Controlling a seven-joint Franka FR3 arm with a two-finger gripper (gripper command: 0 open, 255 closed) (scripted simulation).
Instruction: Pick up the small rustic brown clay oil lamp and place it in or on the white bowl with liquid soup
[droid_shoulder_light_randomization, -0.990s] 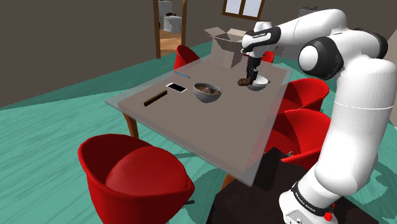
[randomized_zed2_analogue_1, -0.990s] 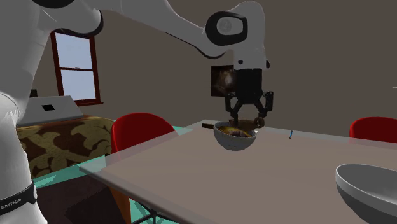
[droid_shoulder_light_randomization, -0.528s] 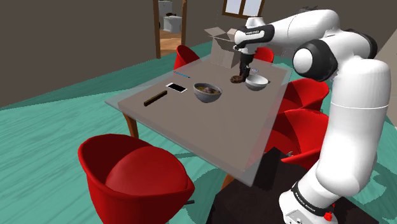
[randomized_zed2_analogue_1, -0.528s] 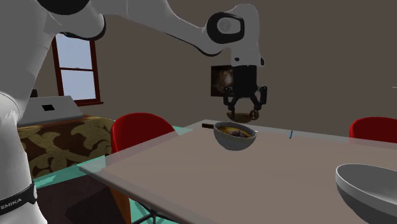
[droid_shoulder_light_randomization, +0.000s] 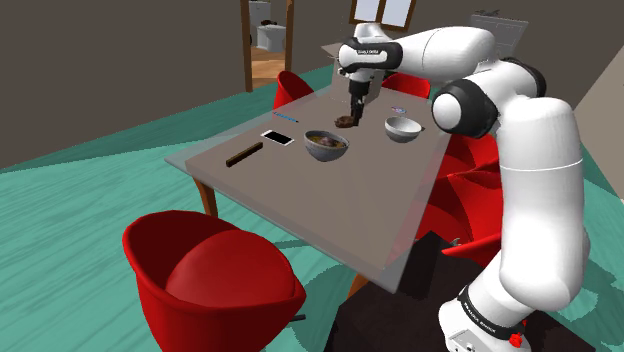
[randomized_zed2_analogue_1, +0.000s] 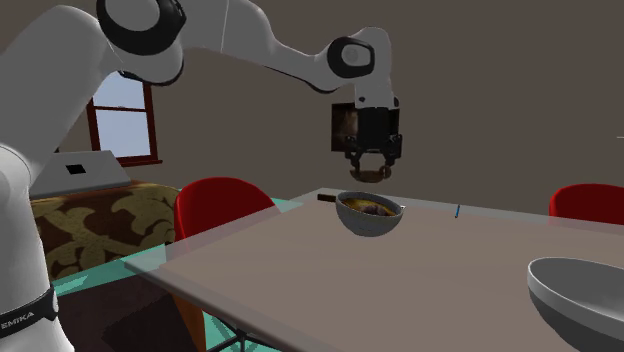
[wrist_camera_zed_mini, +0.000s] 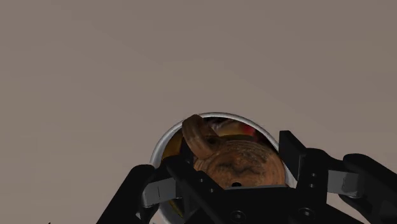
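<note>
Brown lamp (wrist_camera_zed_mini: 242, 162): you are viewing a rounded, mottled clay body with a curled handle.
Gripper (randomized_zed2_analogue_1: 372, 172): it is clamping the lamp.
Bowl (randomized_zed2_analogue_1: 368, 222): white-rimmed, sitting directly beneath.

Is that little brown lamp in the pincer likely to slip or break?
Probably stiff: the lamp looks undeformed clasped in the pincer. Its rounded body might roll if set down. Its mottled brown surface suggests clay, so perhaps brittle.

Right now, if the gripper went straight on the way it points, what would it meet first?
The gripper, shut on the brown oil lamp, points down at the white bowl of soup. The lamp would probably touch the soup first, though the height above it is hard to judge.
</note>
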